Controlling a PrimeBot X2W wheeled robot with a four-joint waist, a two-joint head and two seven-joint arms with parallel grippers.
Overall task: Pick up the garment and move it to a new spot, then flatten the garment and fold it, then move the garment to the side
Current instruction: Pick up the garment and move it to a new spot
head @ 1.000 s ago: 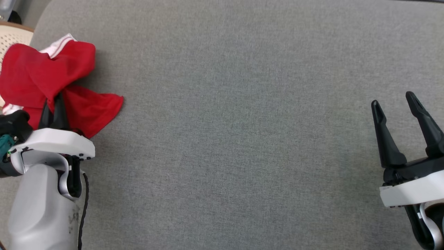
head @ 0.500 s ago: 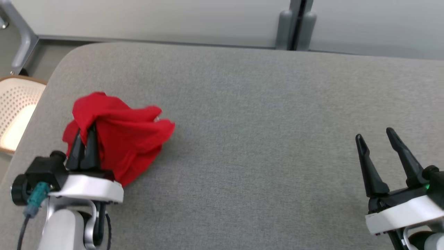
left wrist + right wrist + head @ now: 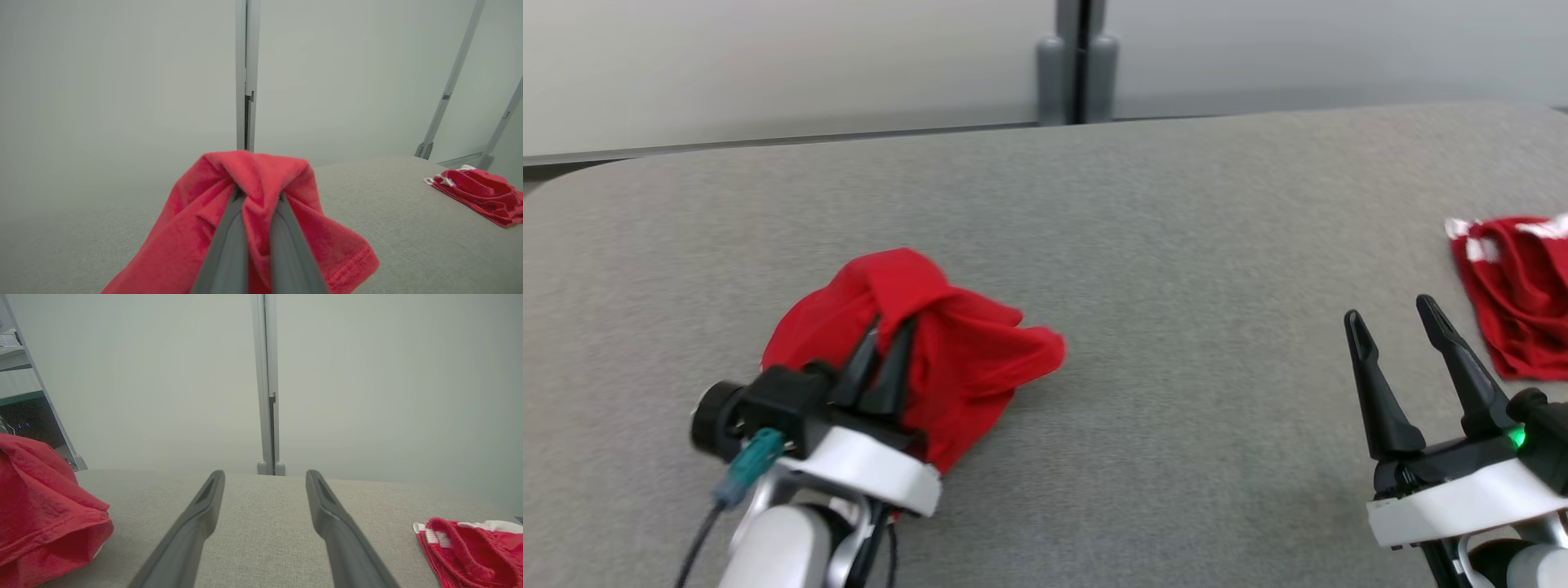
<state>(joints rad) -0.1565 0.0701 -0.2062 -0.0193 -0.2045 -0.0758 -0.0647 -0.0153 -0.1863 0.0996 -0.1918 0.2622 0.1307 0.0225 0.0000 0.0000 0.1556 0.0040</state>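
The garment (image 3: 956, 359) is a crumpled red cloth, bunched up left of the middle of the grey table (image 3: 1176, 204). My left gripper (image 3: 889, 333) is shut on a fold at its top, and the cloth drapes down around the two fingers. The left wrist view shows the garment (image 3: 327, 241) pinched between the fingers (image 3: 229, 245). The garment's (image 3: 41, 506) hem appears at the left of the right wrist view. My right gripper (image 3: 1390, 312) hovers open over the table's right part, nothing between its fingers (image 3: 192, 522).
A second red cloth with white trim (image 3: 1515, 286) lies crumpled at the table's right edge, just beyond my right gripper; the wrist views also show this cloth (image 3: 482, 192) (image 3: 470, 547). A grey post (image 3: 1078, 61) stands against the pale wall behind the table.
The head camera has lifted and turned right, bringing in the far wall and the second cloth. My left gripper has carried the garment from the table's left edge toward its middle. The right gripper stays open.
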